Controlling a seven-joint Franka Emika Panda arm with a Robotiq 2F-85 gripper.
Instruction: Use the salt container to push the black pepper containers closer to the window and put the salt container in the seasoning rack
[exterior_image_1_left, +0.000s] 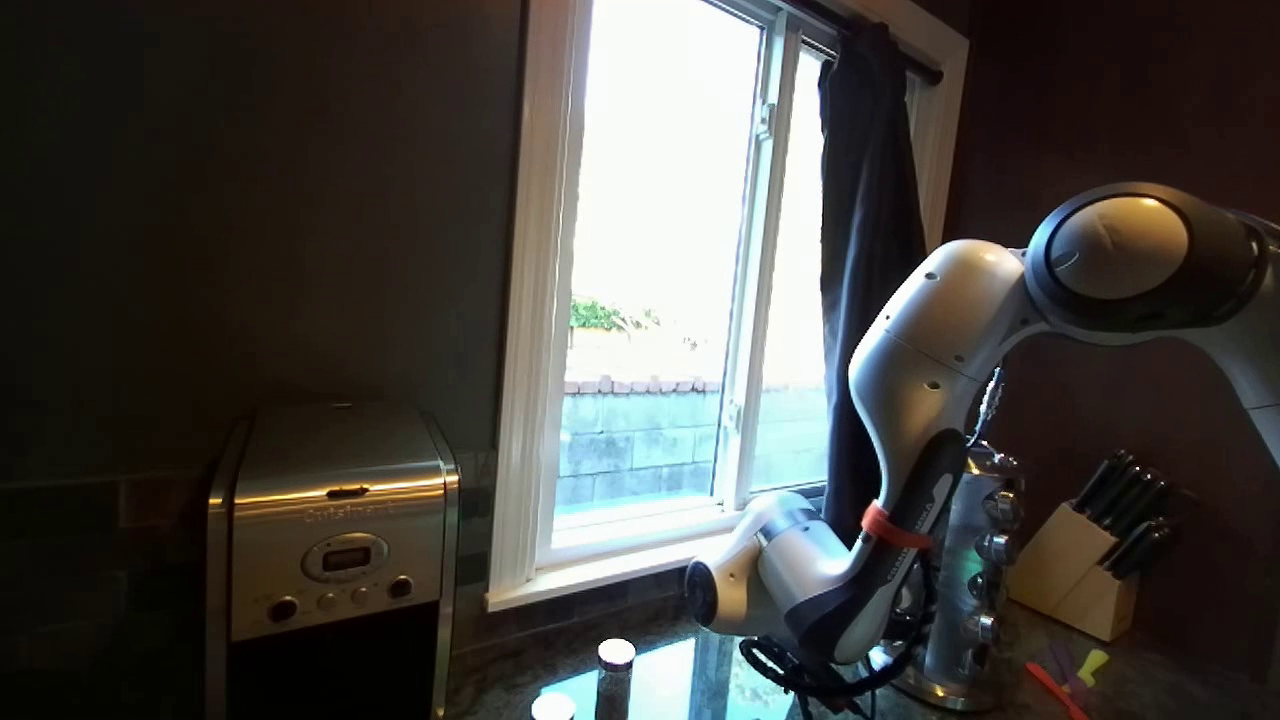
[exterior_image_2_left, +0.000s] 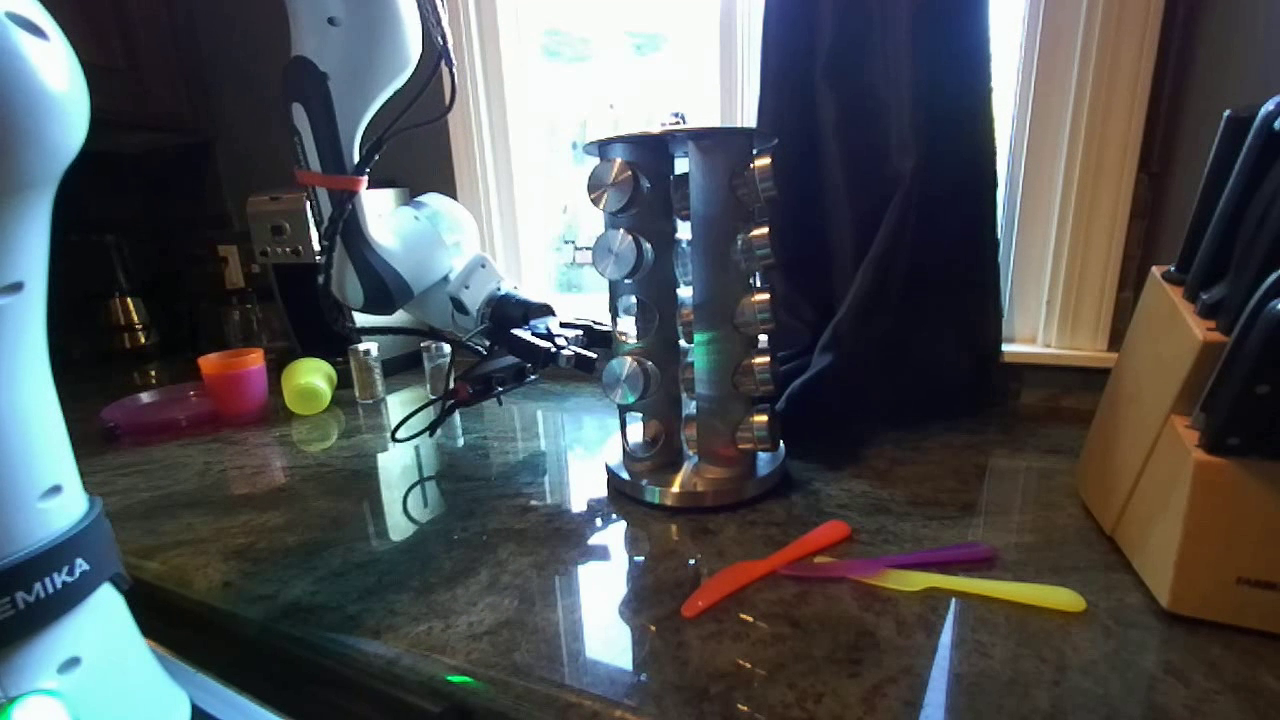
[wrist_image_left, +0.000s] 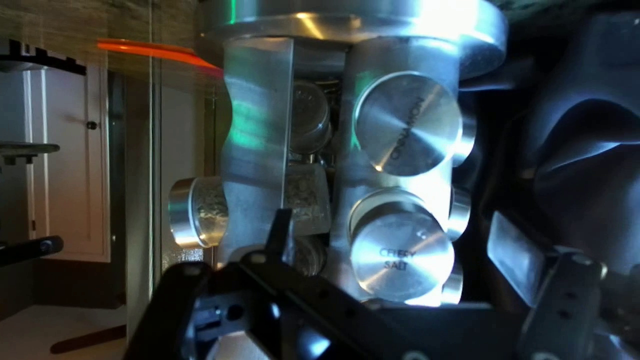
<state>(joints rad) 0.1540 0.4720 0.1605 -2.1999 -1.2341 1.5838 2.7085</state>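
Salt jar in rack. Tool spread, holding nothing; fingers at 9 and 3 o'clock of lid in wrist view. Jar probably light, brittle, slippery; clamp lid rim.

Dark walls; dark curtain; glossy mottled countertop.

The seasoning rack blocks the tool ahead.

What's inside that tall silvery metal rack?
The rack holds clear glass jars, some showing flaky contents. Round silvery lids hide the insides of the CINNAMON jar and CELERY SALT jar.
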